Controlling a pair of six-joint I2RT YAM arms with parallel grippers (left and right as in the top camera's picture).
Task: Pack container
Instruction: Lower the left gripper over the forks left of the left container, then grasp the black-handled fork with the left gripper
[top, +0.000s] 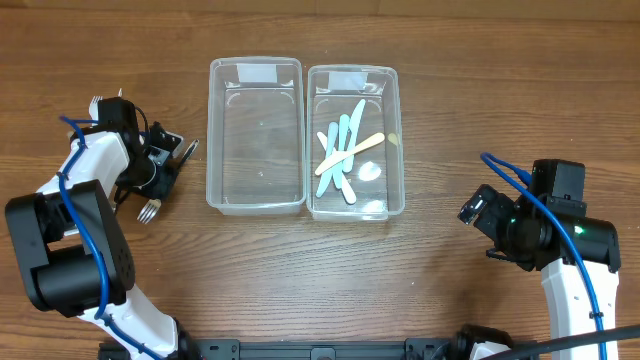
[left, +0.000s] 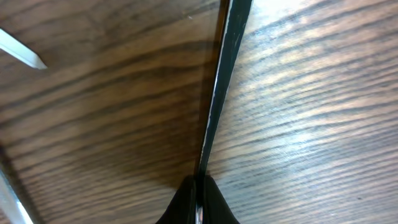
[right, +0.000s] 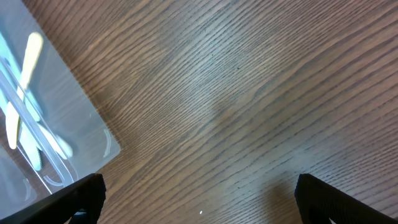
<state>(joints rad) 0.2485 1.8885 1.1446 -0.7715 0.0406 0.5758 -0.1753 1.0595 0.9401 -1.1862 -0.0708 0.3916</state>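
The left tool (left: 200, 190) is pinched shut on a thin dark utensil (left: 217, 93), seen edge-on, just above the table (left: 311, 124) and left of the left container (top: 213, 140). The right tool (right: 199, 205) stands wide apart, gripping nothing, over bare wood near the right container (right: 93, 140), which holds pastel cutlery (top: 345, 150).

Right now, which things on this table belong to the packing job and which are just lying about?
Belongs to the job: empty container, second container, cutlery in it, dark utensil in the shut left end effector, fork on the table.
Just lying about: nothing that I can see.
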